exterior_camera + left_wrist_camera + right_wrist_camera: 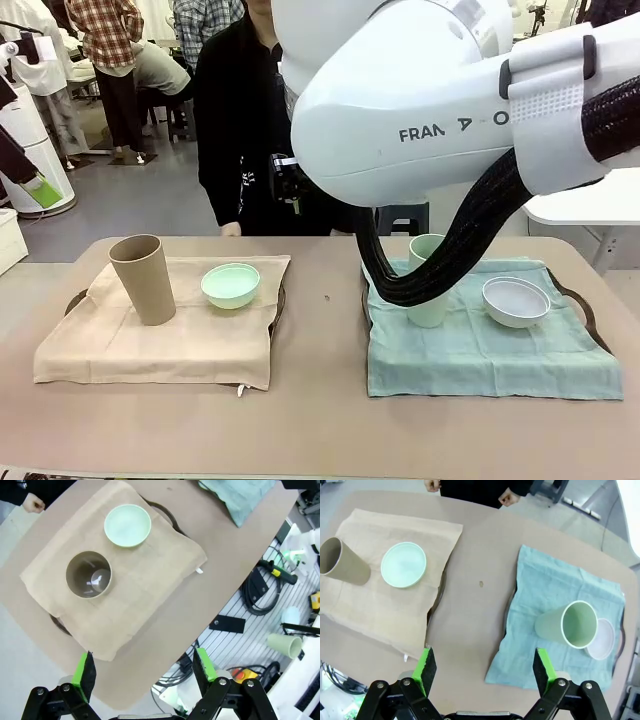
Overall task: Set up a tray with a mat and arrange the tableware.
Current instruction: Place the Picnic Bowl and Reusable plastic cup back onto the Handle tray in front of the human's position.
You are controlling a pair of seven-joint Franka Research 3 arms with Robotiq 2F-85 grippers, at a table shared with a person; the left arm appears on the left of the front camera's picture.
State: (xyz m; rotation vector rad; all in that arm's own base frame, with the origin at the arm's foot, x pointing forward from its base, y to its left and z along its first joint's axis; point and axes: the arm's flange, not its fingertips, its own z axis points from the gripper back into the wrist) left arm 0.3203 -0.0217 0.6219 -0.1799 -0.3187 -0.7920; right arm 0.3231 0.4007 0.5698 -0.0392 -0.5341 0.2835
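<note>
A tan cup [143, 278] [89, 574] [342, 562] and a mint green bowl [231, 285] [127, 525] [403, 564] stand on a beige mat [160, 335] [145, 585] [370, 615] over the left tray [76, 299]. A pale green cup [428, 250] [568, 625] and a white bowl [516, 301] [603, 641] stand on a teal mat [480, 355] [545, 585] over the right tray [580, 300]. My left gripper [144, 672] hangs open high above the table's near edge. My right gripper [485, 672] is open too, high above the table's middle.
A person in black stands at the far side, hands [508, 498] at the table edge. My right arm's white housing [420, 90] and black cable sleeve [450, 250] block the middle of the front view. Cables and tools [265, 587] lie on the floor beyond the near edge.
</note>
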